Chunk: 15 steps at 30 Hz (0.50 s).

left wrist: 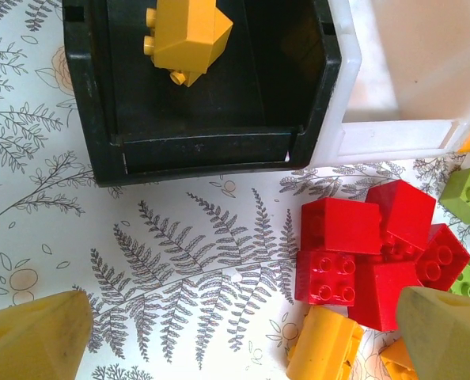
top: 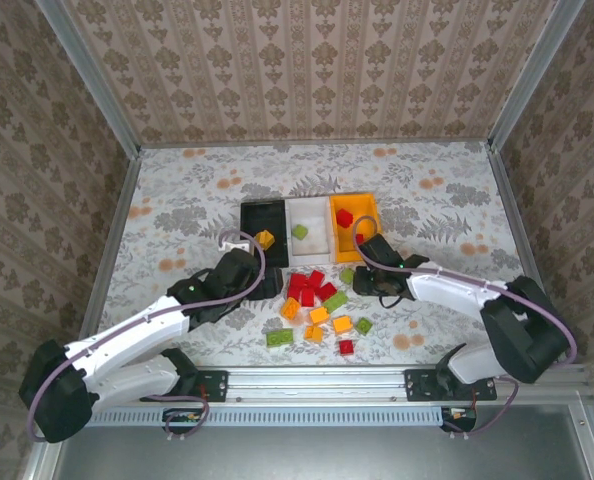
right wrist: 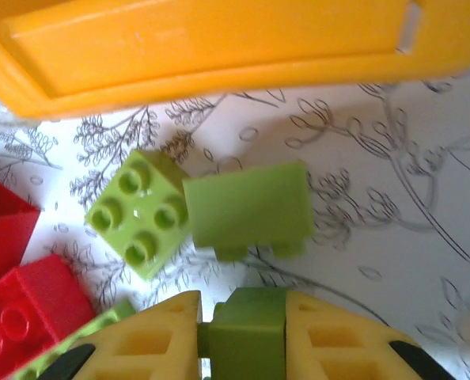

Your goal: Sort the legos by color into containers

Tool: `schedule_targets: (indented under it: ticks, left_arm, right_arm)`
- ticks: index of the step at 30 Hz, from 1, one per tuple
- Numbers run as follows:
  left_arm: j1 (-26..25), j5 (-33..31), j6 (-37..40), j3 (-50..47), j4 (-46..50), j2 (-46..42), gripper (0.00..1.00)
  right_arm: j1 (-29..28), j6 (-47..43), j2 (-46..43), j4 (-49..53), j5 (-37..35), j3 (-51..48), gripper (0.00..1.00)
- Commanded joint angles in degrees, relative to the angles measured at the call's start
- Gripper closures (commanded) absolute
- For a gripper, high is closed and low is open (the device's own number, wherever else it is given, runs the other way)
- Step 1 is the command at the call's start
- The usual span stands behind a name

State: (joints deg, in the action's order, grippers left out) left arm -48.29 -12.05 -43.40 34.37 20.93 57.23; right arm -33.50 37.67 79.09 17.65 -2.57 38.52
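Fern-printed cloth point(top: 177, 200) covers the table, with patterned wallpaper on the walls around it. In front of the bins lies the loose heap of legos point(top: 319, 314). From above I count roughly five red, four orange-yellow and four green, though some overlap, so the tally is not firm.

One more green brick point(right wrist: 247, 340) is pinched between the fingers of my right gripper point(right wrist: 247, 313), low over the cloth just in front of the orange bin point(right wrist: 219, 47). Two loose greens lie right beside it, a studs-up green point(right wrist: 140, 212) and a tipped green point(right wrist: 251, 210) on its side.

Behind the heap the three bins stand side by side: the black bin point(top: 262, 214) on the left, the white bin point(top: 313, 212) in the middle and the orange one on the right. The black one holds two yellow bricks point(left wrist: 183, 39) and the white one a single sorted green point(top: 300, 231). The orange one holds a red brick point(top: 345, 217) and what looks like a second, partly behind my right arm.

I judge the job barely begun: about five pieces are placed, each colour has its bin, and most of the bricks are left on the table.

My left gripper point(left wrist: 239, 305) hovers over bare cloth between the black bin's near wall and the red cluster point(left wrist: 369, 245). Its fingers point(left wrist: 29, 336) are spread wide with nothing between them.
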Motion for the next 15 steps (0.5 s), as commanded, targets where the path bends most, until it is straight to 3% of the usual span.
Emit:
schedule_targets:
  ticks: [1, 7, 15]
  left_arm:
    - [0.0, -1.3, -1.2, -1.3, -0.2, -1.1, 0.0]
    - [0.2, -0.7, -1.1, -2.4, 0.0, -1.1, 0.0]
    - [0.2, 1.2, -2.1, -4.3, 1.7, -4.7, 0.0]
  right_arm:
    - [-0.1, -1.1, -7.2, 6.2, -0.8, -0.3, 0.81]
    - [-0.3, -4.6, -13.8, 11.7, 5.0, 6.4, 0.81]
    - [-3.3, -6.2, 0.1, 7.0, 4.0, 22.5, 0.8]
